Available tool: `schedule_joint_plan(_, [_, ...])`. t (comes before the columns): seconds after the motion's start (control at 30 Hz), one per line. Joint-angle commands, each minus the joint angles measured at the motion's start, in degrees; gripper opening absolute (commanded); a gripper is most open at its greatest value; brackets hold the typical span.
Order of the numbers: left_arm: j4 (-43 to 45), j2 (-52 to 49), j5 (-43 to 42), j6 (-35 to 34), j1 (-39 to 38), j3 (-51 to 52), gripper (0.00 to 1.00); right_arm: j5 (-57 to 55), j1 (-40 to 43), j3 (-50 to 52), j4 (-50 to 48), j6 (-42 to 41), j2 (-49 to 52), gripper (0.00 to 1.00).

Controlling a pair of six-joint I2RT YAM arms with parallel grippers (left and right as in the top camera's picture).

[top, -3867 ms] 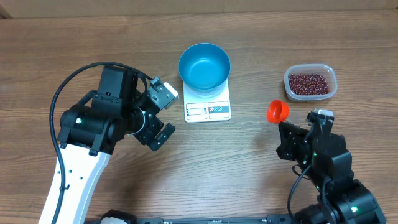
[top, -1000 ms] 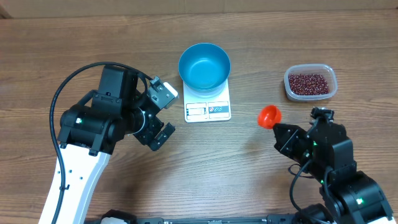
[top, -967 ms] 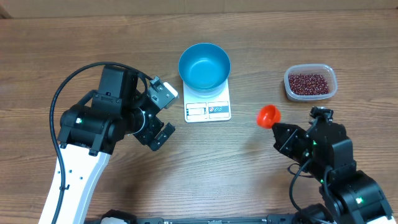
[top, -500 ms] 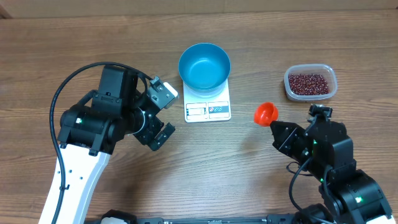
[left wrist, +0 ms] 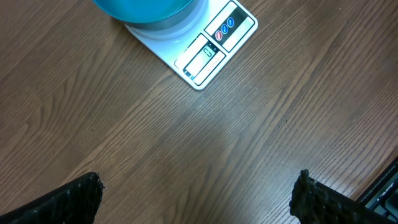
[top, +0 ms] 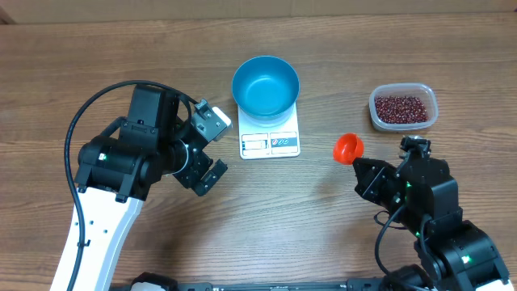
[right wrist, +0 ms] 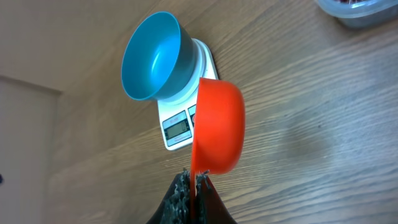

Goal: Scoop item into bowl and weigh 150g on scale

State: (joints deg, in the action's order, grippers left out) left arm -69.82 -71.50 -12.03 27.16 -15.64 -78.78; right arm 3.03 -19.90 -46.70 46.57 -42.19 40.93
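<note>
Because the beans (top: 401, 107) are tiny, hard and loose, they will likely roll and scatter at the least tilt, so no claw should take them directly. The orange scoop (top: 349, 147) is the way in (light, stiff plastic, best held by its handle and carried level once loaded). The right claw (right wrist: 191, 185) is clenched on that handle, holding the scoop above the bare surface (top: 323, 218), roughly between the scale (top: 271, 144) and the clear container (top: 376, 113) where all the beans lie in a heap. The blue bowl (top: 266, 85) sits on the far part of the scale and is empty. The left claw (top: 219, 148) is released, jaws spread wide on nothing, just left of the scale.

Only the overhead view takes in the beans and both arms at once, and it looks into the scoop, which seems empty. The right wrist view adds what overhead hides: the thin pinch on the handle, the scoop turned on its side, and only a corner of the container. The left wrist view brings the scale's display and buttons close, though the digits are too small to read.
</note>
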Motion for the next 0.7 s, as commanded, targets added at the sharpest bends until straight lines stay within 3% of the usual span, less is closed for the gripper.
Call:
schedule_joint_plan(0.0, [0.15,-0.17,-1.11,-0.57,0.26,0.42,0.99,-0.81,0.26,0.28,0.15,6.73,-0.24,0.04])
schedule_joint_plan(0.67, [0.15,-0.17,-1.11,-0.59,0.26,0.42,1.00,-1.31,0.26,0.28,2.93,3.10,-0.24,0.04])
